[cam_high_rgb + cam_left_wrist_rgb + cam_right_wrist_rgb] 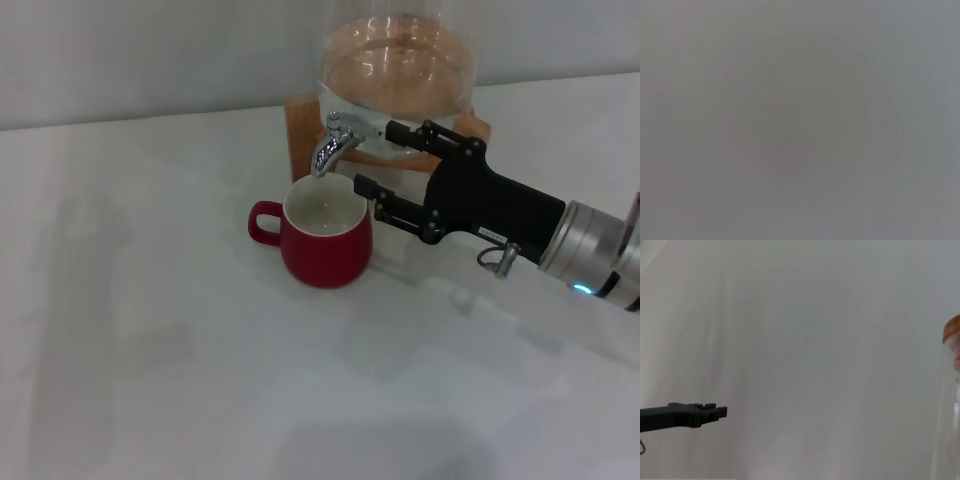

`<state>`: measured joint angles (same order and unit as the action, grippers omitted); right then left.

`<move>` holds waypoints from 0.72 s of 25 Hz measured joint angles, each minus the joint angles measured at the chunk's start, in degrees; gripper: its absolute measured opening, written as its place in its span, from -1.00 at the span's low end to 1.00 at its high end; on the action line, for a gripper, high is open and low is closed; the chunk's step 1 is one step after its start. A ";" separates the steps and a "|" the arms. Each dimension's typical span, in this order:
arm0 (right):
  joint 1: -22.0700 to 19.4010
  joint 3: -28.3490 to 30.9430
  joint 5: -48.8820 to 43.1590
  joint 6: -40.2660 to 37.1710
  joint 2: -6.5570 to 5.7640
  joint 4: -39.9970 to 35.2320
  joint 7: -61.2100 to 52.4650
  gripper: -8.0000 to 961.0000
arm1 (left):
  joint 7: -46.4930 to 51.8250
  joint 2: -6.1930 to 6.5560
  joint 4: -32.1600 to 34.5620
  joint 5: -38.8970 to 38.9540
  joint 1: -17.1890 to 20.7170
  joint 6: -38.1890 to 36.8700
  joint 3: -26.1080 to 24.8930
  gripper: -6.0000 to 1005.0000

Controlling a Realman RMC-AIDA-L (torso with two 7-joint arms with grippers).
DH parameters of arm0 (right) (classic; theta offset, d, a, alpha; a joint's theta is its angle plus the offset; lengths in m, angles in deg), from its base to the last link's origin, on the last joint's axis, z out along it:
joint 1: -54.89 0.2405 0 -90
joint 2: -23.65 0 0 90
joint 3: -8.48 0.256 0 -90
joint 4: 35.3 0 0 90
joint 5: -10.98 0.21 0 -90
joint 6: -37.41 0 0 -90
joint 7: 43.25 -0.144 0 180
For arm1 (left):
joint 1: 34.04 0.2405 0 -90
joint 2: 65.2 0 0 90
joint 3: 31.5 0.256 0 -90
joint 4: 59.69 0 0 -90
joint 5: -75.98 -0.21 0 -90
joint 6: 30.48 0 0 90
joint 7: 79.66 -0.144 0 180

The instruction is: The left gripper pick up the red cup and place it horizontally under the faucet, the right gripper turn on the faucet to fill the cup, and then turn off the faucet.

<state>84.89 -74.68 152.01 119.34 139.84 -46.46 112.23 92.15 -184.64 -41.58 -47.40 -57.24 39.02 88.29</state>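
In the head view the red cup (325,240) stands upright on the white table, handle to the left, its white mouth right below the spout of the chrome faucet (335,142). The faucet juts from a glass jar (398,72) on a wooden stand (300,130). My right gripper (376,156) reaches in from the right, open, its two black fingers (400,131) spread just right of the faucet and above the cup's rim. One finger (695,415) shows in the right wrist view, with the jar (952,390) at the edge. The left gripper is out of view.
The white table (180,350) stretches to the left and front of the cup. A pale wall stands behind the jar. The left wrist view shows only a flat grey blur.
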 joint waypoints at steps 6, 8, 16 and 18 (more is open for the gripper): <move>0.57 -0.07 0.09 -1.56 0.00 -0.47 0.00 0.47 | 0.01 0.00 0.00 0.00 0.13 0.21 0.02 -0.15; 0.67 -0.07 0.11 -1.95 0.00 -0.71 0.00 0.47 | 0.01 0.00 0.01 -0.02 0.24 0.27 0.01 -0.15; 1.11 -0.52 -0.05 -1.84 0.00 -0.92 -0.01 0.47 | 0.01 0.00 0.09 0.03 0.26 0.38 0.01 -0.15; 1.11 -1.30 0.08 -1.72 -0.01 -1.23 -0.06 0.47 | 0.01 0.00 0.09 0.04 0.26 0.38 0.01 -0.15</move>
<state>86.00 -75.98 152.10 117.61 139.83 -47.69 112.16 92.17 -184.65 -41.49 -47.36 -56.98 39.40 88.29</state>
